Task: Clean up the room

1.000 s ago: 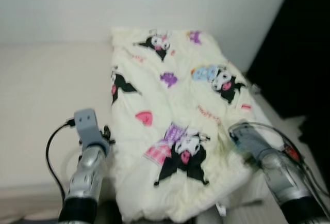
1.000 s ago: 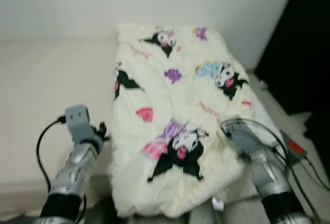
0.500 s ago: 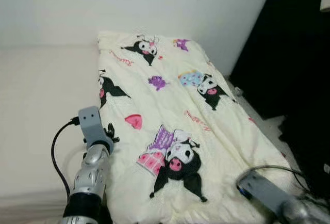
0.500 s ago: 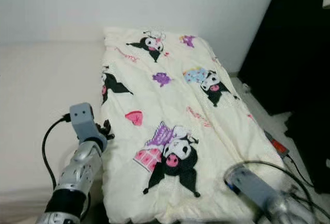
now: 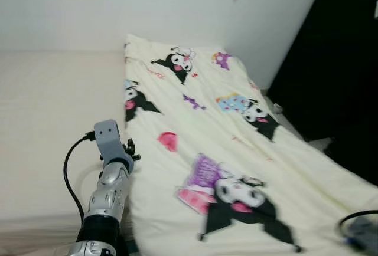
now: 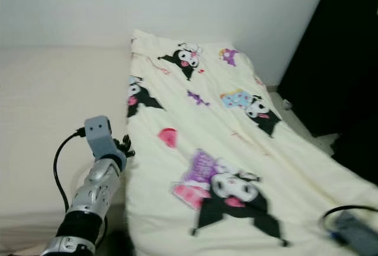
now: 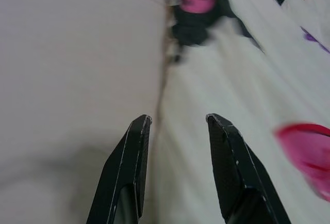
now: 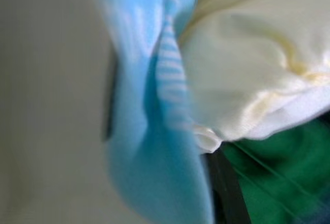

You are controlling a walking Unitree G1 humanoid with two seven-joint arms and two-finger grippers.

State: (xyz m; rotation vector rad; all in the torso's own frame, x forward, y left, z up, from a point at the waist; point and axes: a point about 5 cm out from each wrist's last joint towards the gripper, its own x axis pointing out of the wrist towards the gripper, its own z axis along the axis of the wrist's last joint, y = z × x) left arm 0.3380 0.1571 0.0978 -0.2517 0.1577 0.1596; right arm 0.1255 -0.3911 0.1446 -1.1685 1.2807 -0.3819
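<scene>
A cream blanket [image 5: 201,120] printed with black cartoon figures, pink hearts and purple shapes lies spread over the right half of a bed [image 5: 53,102]. My left gripper [image 5: 129,150] sits at the blanket's left edge, low over the mattress. In the left wrist view it [image 7: 177,118] is open, its fingers straddling the line where blanket meets sheet. My right arm [image 5: 361,232] pokes in at the lower right corner beside the blanket's near end. The right wrist view is blurred: a folded blanket edge [image 8: 247,64] lies against light blue striped fabric [image 8: 139,131].
The bare beige sheet covers the bed's left half up to a white wall [image 5: 118,2]. A tall black cabinet [image 5: 336,61] stands right of the bed, with a strip of floor [image 5: 319,144] between them. Something green [image 8: 278,182] lies under the blanket edge.
The blanket now lies stretched out longer and flatter toward the lower right. My right arm has moved away to the bottom right corner. The left arm holds its place; the camera has shifted.
</scene>
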